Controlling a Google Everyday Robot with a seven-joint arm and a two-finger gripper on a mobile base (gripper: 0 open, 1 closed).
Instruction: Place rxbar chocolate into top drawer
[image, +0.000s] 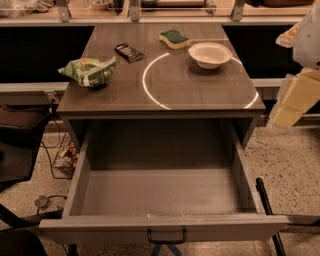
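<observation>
While rxbar chocolate (129, 52) lies on tabletop (192, 87), jaws hang right.

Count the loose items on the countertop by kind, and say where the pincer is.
rxbar chocolate: 1
snack bag: 1
sponge: 1
bowl: 1
Total: 4
The top drawer is open, with nothing in it. The pincer hangs off the counter's right side, clear of all four.

One rxbar chocolate (129, 52), one sponge (174, 38), one bowl (210, 62), one bag (89, 71), one drawer (100, 229), one hand (296, 100) (far right).
</observation>
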